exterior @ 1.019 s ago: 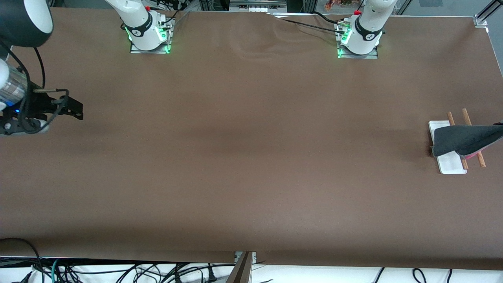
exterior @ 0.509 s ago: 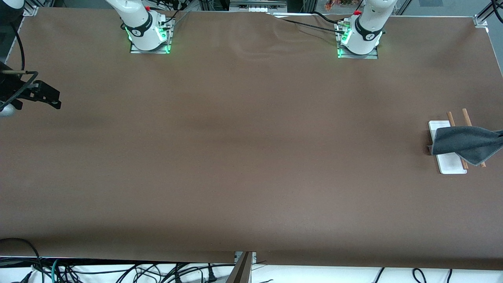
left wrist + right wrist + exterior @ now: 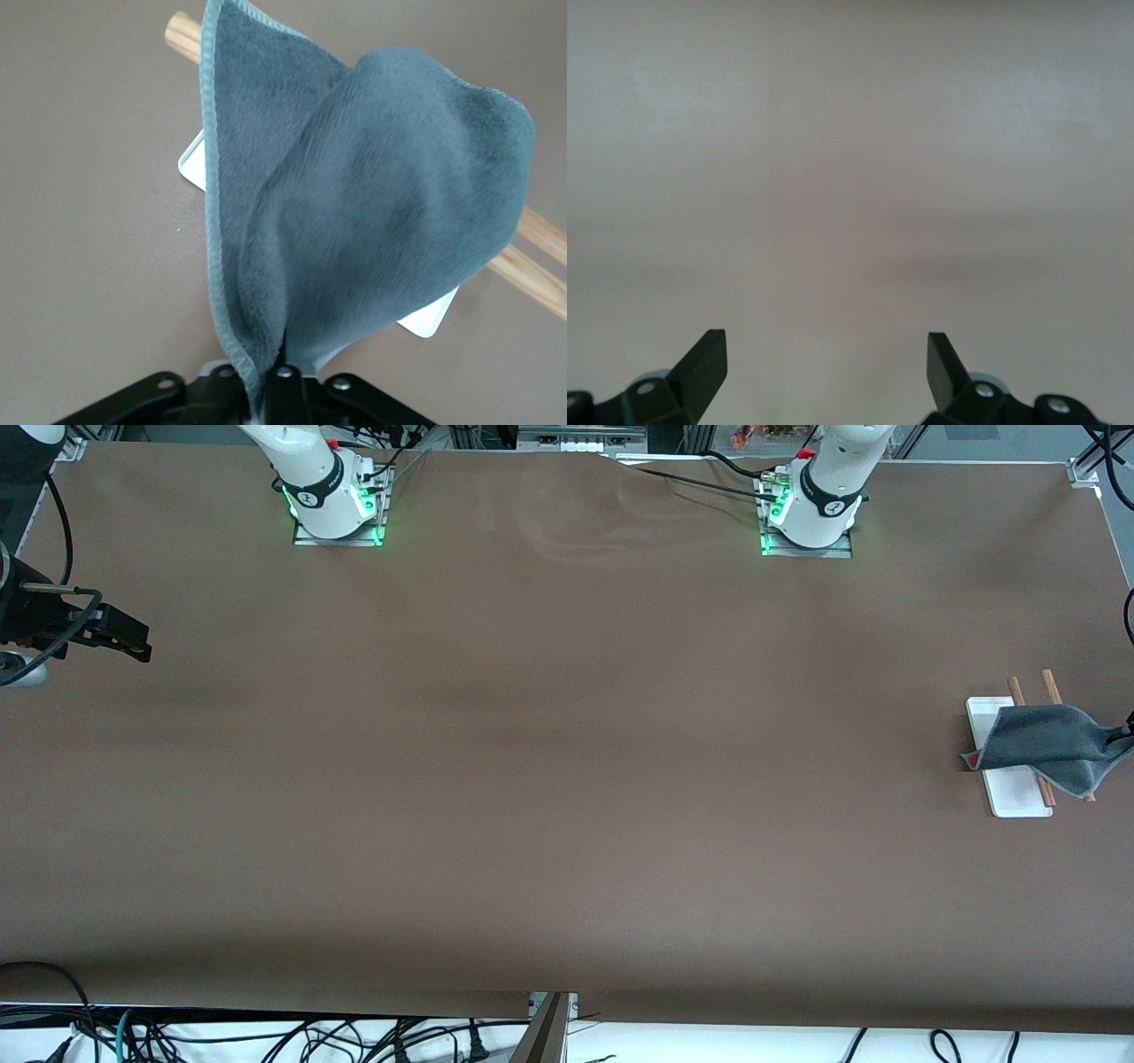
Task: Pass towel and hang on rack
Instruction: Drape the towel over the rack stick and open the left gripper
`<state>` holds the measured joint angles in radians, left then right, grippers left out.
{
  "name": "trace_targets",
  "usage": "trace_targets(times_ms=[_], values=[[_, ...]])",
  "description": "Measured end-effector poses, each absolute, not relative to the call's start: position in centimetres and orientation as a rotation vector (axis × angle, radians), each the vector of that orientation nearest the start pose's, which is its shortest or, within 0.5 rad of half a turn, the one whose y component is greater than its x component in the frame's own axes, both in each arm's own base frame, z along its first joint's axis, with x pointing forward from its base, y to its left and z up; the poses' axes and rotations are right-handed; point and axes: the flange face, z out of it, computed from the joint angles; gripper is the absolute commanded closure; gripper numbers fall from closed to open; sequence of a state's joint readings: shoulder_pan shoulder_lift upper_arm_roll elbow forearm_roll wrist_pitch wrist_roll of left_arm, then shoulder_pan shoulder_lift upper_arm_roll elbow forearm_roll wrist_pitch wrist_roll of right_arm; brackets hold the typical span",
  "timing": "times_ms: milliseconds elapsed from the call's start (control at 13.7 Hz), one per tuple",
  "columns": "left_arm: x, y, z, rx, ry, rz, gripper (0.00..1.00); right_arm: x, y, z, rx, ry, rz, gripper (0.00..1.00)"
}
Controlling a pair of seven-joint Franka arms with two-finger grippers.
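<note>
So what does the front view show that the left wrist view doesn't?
Only the front view: both arm bases along the table, and the right tool, open, over the right arm's end.

Only the left wrist view: the left tool, close up, where a corner of the towel sits between its fingers.

Both: the dark grey towel draped over the rack's two wooden rods, above its white base.

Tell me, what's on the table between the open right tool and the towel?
Nothing: the front view shows bare brown table between right tool and towel.
</note>
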<state>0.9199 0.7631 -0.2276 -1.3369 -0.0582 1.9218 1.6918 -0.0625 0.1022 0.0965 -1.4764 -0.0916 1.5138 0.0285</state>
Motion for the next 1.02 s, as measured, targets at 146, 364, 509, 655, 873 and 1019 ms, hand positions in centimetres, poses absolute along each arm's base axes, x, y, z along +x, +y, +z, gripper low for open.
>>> trace_targets(times_ms=[146, 364, 509, 655, 873, 1019], values=[[53.3, 48.3, 26.9, -3.012, 1.5, -0.234, 0.0, 58.1, 0.7, 60.5, -3.223, -0.007, 0.105, 0.0], [52.9, 48.8, 26.1, -3.024, 1.488, -0.231, 0.0, 58.1, 0.8, 60.3, -3.223, -0.008, 0.108, 0.0], [52.8, 49.4, 26.5, -3.019, 1.472, -0.238, 0.0, 58.1, 0.8, 60.3, -3.223, -0.008, 0.106, 0.0], [53.1, 50.2, 28.0, -2.988, 1.449, -0.258, 0.0, 58.1, 0.8, 60.3, -3.223, -0.008, 0.106, 0.0], [54.3, 51.0, 31.9, -2.917, 1.43, -0.3, 0.0, 58.1, 0.8, 60.3, -3.223, -0.009, 0.106, 0.0], [55.2, 50.1, 34.8, -2.895, 1.429, -0.314, 0.0, 58.1, 0.8, 60.3, -3.223, -0.009, 0.106, 0.0]])
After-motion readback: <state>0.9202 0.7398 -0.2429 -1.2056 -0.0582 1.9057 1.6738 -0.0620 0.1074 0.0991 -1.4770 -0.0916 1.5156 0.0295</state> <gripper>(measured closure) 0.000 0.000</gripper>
